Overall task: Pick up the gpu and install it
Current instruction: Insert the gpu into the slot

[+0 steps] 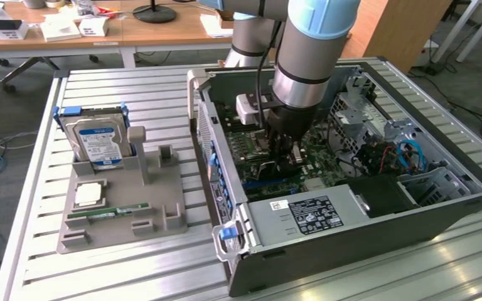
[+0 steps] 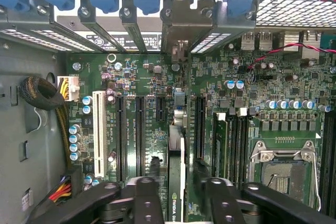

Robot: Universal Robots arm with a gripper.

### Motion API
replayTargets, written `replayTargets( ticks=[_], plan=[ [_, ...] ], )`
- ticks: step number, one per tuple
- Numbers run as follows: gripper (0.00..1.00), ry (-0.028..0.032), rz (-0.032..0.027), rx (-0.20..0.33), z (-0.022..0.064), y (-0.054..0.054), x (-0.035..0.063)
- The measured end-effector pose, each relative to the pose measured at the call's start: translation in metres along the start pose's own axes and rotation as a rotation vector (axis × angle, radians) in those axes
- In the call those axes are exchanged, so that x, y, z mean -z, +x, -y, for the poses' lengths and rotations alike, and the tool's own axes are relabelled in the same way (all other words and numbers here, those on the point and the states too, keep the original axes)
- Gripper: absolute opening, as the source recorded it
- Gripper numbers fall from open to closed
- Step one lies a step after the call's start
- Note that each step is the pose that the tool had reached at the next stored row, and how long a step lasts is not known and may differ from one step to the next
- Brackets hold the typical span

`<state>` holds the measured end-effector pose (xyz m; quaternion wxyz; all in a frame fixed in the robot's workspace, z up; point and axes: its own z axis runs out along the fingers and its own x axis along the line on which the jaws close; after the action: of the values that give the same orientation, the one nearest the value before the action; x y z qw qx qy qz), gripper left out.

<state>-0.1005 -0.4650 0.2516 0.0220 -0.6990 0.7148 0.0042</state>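
Black end effector (image 2: 176, 195) fingers (image 2: 142, 198) are seen closest in the wrist view, one on each side of the gpu (image 2: 176, 177), which stands on edge between them over the motherboard (image 2: 157, 77). A narrow gap appears on either side of the card, so the fingers look partly spread rather than clamped; actual contact cannot be confirmed. The card is lined up along the expansion slots (image 2: 131, 129), with its far end reaching toward the rear slot brackets (image 2: 178, 30). Whether it is fully seated cannot be told, since its lower edge is hidden by its own body.

In the exterior view the end effector (image 1: 285, 153) is lowered deep into the open computer case (image 1: 442, 207) on the bench (image 1: 140, 81); the gpu is mostly masked there by the arm (image 1: 308, 56) and fingers.

At the exterior view's left, a grey holder tray (image 1: 120, 226) is seen well apart from the case, carrying a hard drive (image 1: 97, 141) upright, a memory stick (image 1: 107, 213) lying flat, and a small square chip (image 1: 88, 194). Drive label text is too small to read.
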Motion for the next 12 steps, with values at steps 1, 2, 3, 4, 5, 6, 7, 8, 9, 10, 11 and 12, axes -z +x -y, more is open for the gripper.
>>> replayTargets(
  ticks=[1,2,3,4,5,6,7,8,9,10,11,12],
  plan=[
    [0.39,0.0000,0.0000,0.000,0.0000,0.000,0.0000],
    [0.39,0.0000,0.0000,0.000,0.0000,0.000,0.0000],
    [0.39,0.0000,0.0000,0.000,0.0000,0.000,0.0000],
    [0.39,0.0000,0.0000,0.000,0.0000,0.000,0.0000],
    [0.39,0.0000,0.0001,0.000,0.0000,0.000,0.0000],
    [0.39,0.0000,0.0000,0.000,0.0000,0.000,0.0003],
    [0.39,-0.0001,-0.0002,0.000,0.0000,0.000,0.0012],
    [0.39,0.0000,0.0000,0.000,0.0001,0.000,0.0020],
    [0.39,0.0001,0.0001,0.000,0.0002,-0.001,0.0095],
    [0.39,0.0000,0.0000,0.000,0.0004,-0.001,0.0183],
    [0.39,0.0000,0.0002,0.000,0.0007,-0.002,0.0300],
    [0.39,0.0001,0.0000,0.000,0.0008,-0.002,0.0322]
  ],
)
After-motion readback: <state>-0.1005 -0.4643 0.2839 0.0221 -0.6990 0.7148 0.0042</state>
